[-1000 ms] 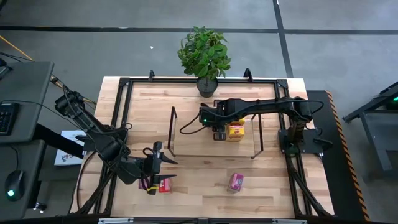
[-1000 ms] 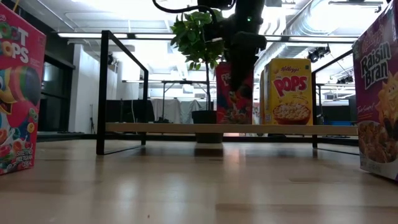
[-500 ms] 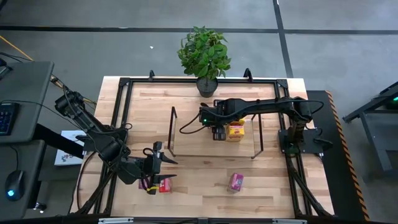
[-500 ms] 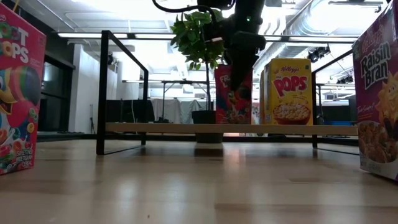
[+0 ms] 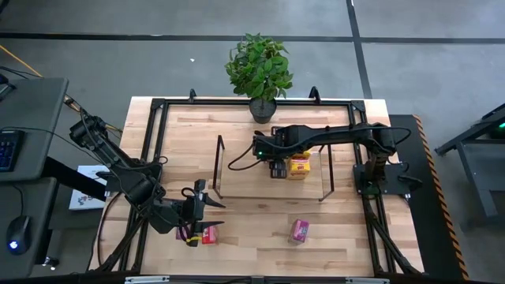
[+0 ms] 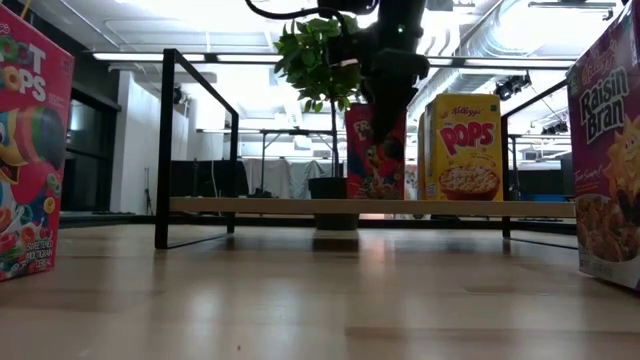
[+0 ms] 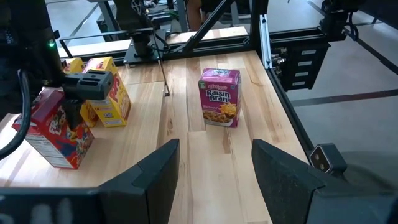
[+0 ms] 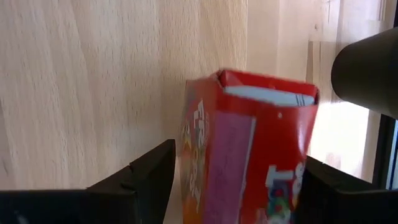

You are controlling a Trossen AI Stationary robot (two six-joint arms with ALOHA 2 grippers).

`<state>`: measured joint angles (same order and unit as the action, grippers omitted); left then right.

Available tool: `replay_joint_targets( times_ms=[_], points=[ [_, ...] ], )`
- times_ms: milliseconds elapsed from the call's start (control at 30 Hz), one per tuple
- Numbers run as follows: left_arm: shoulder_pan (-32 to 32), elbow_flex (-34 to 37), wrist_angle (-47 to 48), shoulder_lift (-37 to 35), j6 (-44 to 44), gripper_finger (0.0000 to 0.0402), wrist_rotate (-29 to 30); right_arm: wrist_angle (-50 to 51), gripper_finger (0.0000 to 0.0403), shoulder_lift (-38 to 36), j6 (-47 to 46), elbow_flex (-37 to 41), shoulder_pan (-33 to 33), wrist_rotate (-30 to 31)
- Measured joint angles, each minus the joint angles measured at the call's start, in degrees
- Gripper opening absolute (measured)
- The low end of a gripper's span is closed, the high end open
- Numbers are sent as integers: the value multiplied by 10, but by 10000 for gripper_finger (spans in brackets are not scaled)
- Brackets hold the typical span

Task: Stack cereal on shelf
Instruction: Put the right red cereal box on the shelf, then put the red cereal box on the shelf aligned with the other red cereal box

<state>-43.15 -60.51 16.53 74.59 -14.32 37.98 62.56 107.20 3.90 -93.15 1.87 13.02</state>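
Spread wide on either side of a red cereal box [image 8: 249, 143], the right gripper [image 5: 275, 163] is seen with its fingers [image 8: 140, 177] standing clear of the carton's faces in the right wrist view, so nothing is clamped. That red box [image 6: 376, 152] stands on the shelf [image 6: 380, 206], long axis nearly vertical but leaning slightly, its printed front turned toward the low camera. Just beside it stands an upright yellow Corn Pops box [image 6: 464, 146], and a second yellow box [image 7: 79, 93] is tucked behind that one. The right arm is stretched low and nearly level from its base at the table's right edge, reaching inward over the shelf board between the two black end frames [image 5: 218, 166]. Bare board is left on the shelf toward its left frame. The left gripper [image 5: 202, 207] is held near the table's front edge with its jaws parted and empty, pointing across the table [image 5: 260, 225] toward its right side. Just in front of it a Froot Loops box [image 5: 207, 233] stands on the tabletop. A magenta Raisin Bran box [image 5: 300, 229] stands upright well apart from it, on open wood in front of the shelf. A potted plant [image 5: 259, 69] is set at the table's far edge, behind the shelf.
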Motion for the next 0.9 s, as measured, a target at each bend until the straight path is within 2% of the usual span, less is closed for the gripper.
replay_joint_targets(
  times_ms=[300, 567, 767, 900],
  points=[
    [0, 0, 0, 0, 0, 193, 0, 55, 236, 0, -20, -87, 0, 0],
    [0, 0, 3, 0, -1, 193, 0, 152, 236, 0, -74, -229, -8, 0],
    [0, 0, 3, 4, -6, 193, 0, 222, 236, 0, -111, -321, -56, 6],
    [0, 0, 5, 7, -10, 193, 0, 277, 236, -1, -163, -349, -110, 46]
  ],
)
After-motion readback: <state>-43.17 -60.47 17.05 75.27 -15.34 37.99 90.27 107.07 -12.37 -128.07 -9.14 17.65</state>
